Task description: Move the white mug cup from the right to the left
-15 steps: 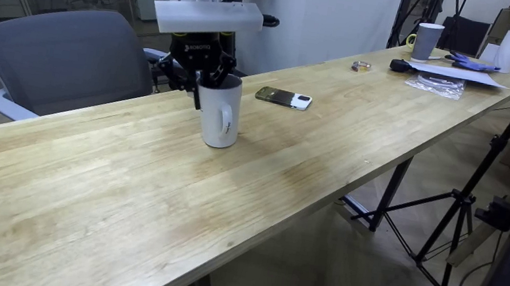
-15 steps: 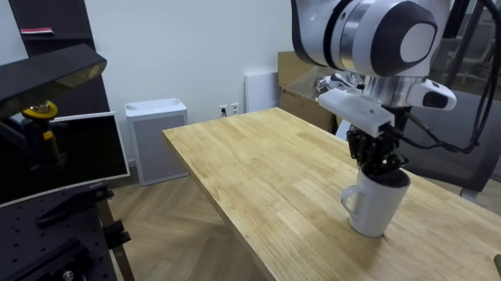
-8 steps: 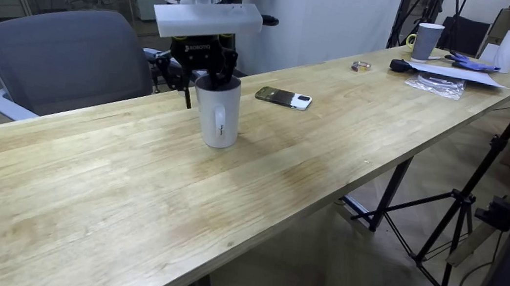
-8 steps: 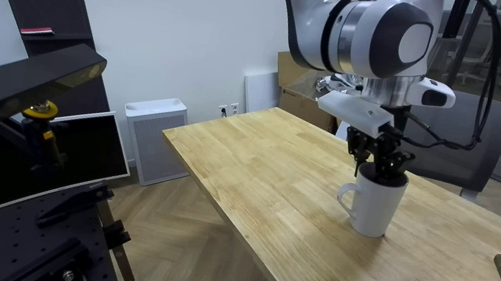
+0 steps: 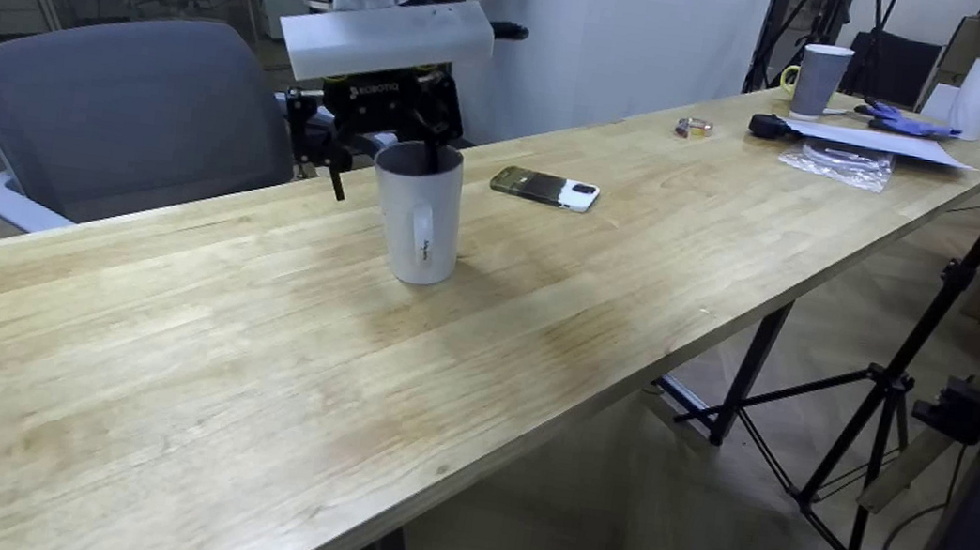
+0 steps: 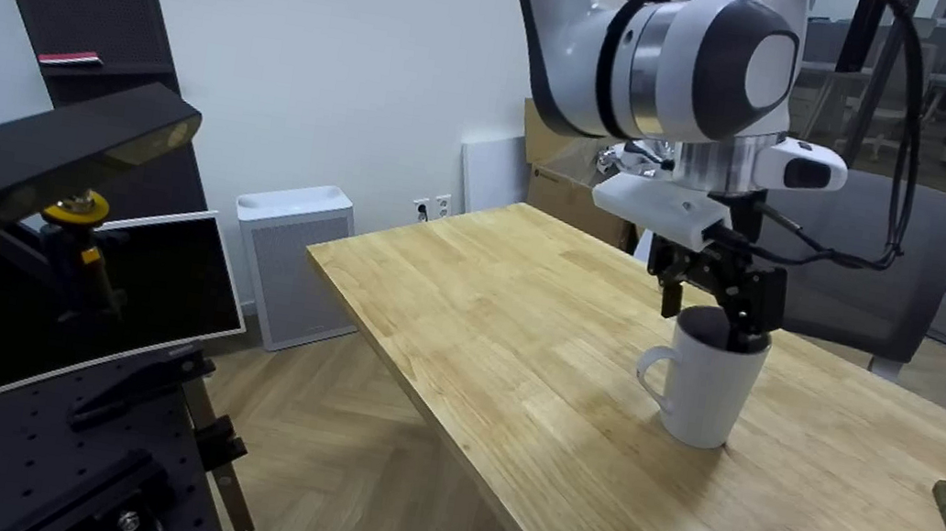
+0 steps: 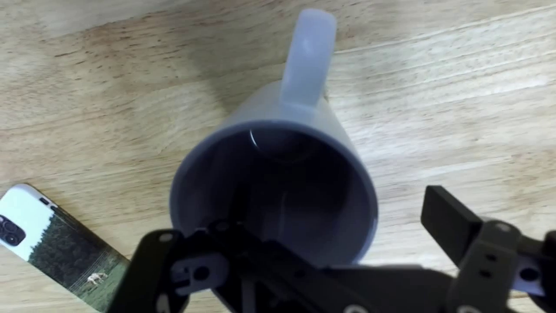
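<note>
The white mug [image 6: 706,396] stood upright on the tabletop [image 6: 511,326], near the phone [image 5: 546,189], its own base bearing it, for the hand [image 6: 704,331] was spread wide and clasped nothing. One finger [image 6: 743,327] sat inside the mouth while the other hung outside, apart from the mug's side, probably because that side was the part to pinch; the handle [image 7: 309,58] pointed out of the fingers' way.

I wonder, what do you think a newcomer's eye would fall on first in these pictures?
Probably the white mug, upright on the table, with the open hand straddling its rim. Next might come the phone, lying camera-side up to the mug's right in both exterior views.
</note>
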Action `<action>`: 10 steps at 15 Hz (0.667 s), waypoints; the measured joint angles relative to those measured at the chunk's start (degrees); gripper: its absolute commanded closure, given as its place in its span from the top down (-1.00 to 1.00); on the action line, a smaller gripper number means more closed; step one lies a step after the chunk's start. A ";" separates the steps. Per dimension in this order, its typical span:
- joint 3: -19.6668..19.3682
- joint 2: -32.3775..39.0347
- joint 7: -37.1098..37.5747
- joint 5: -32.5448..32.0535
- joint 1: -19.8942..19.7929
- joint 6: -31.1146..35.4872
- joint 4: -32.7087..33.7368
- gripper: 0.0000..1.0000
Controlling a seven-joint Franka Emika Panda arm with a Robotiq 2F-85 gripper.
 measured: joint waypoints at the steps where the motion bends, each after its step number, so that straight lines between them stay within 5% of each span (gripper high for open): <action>1: -0.54 0.00 0.77 -0.48 0.63 0.00 0.00 1.00; 10: -5.48 -1.30 6.72 -3.49 5.09 -0.61 0.25 1.00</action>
